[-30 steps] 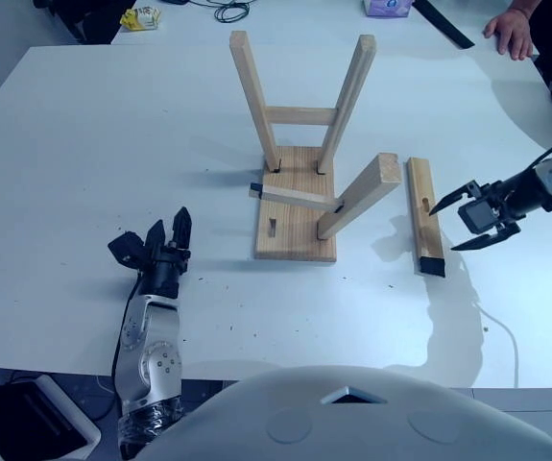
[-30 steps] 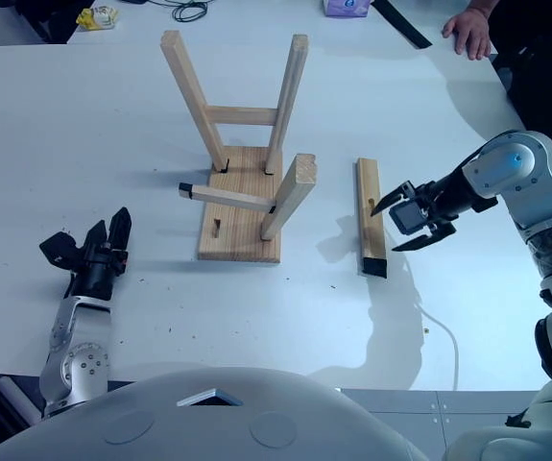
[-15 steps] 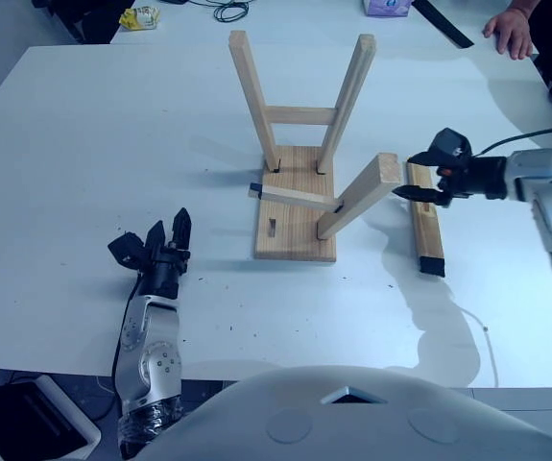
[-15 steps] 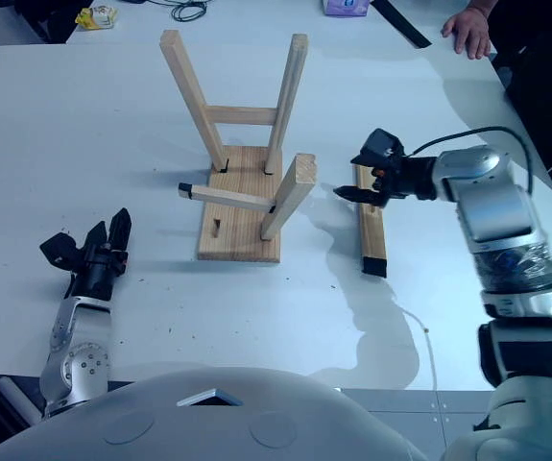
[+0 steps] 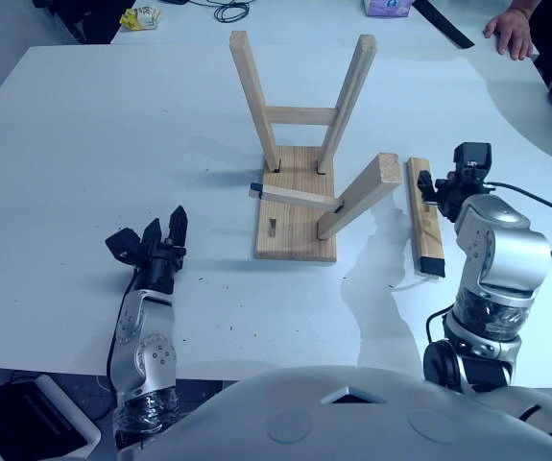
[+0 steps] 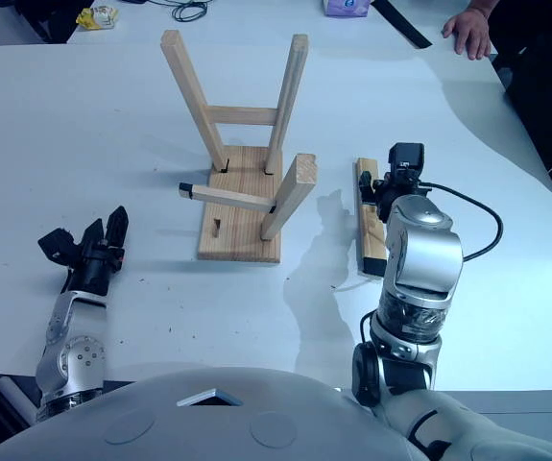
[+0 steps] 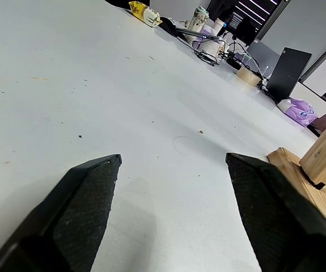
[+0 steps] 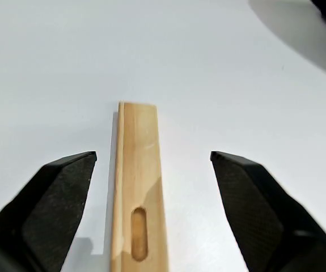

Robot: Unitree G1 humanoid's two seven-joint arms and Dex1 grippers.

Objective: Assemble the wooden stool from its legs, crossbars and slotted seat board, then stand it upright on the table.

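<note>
Wooden leg (image 8: 137,187) lies between spread right fingers (image 8: 55,204).

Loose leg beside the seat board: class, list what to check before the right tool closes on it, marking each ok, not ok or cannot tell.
1. Right tool open: ok.
2. Loose leg lies between its fingers: ok.
3. Loose leg flat on the table, apart from the seat board: ok.
4. Fingers low enough to grip: cannot tell.
5. Left tool open, away from the parts: ok.
6. Third leg upright: not ok, it leans.
</note>
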